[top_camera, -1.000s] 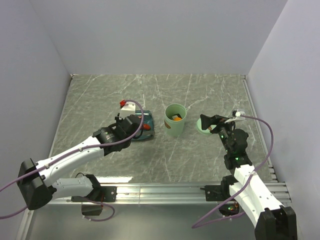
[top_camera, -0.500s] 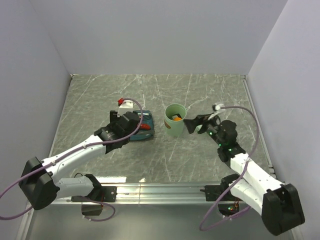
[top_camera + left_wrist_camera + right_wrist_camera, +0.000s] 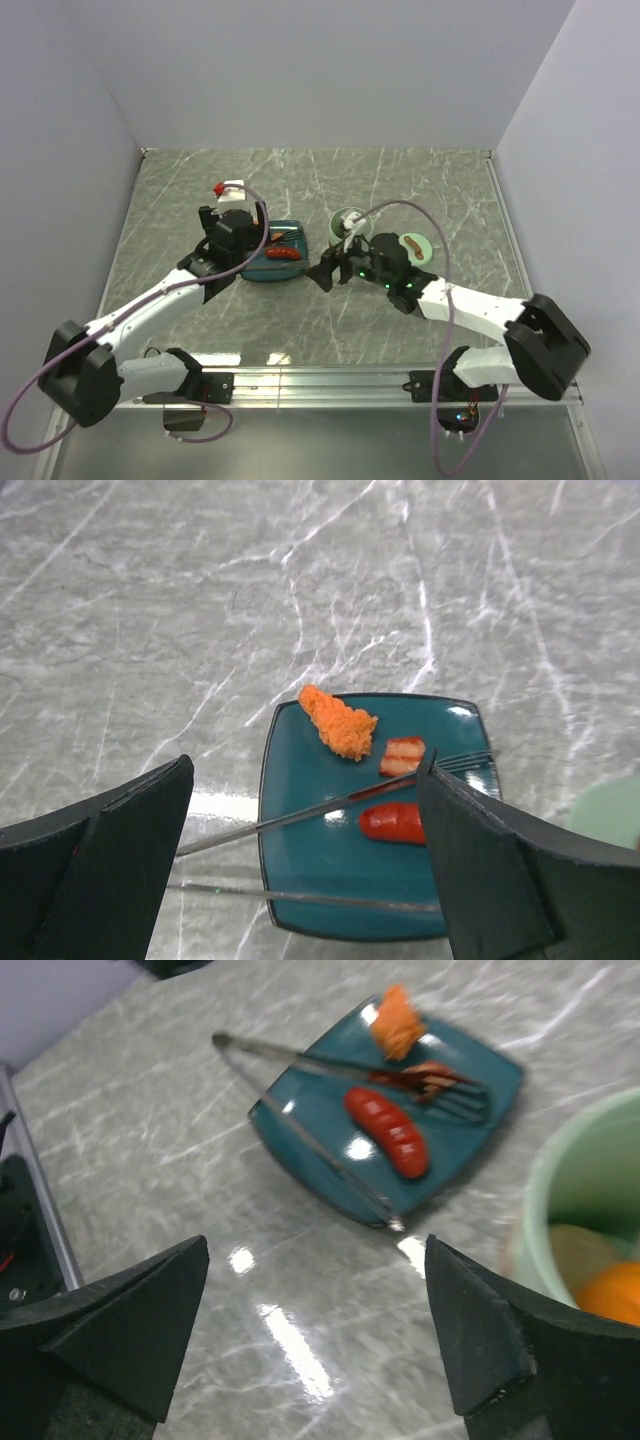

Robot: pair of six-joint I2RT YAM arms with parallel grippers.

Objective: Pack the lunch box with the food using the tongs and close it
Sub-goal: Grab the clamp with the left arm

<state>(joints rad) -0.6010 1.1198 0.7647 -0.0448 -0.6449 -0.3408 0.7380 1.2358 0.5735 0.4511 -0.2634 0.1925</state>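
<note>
With left gripper (image 3: 308, 780) and right gripper (image 3: 315, 1250) both spread empty, the loose tongs (image 3: 300, 815) on the plate (image 3: 330, 860) could be clipped off-centre and the sausage (image 3: 388, 1132) swept off at mid-frame.

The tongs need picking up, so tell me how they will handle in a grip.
The tongs look like thin, shiny metal: probably light, springy and slippery. They lie across the rim of the teal plate, so a push may pivot or slide them.
</note>
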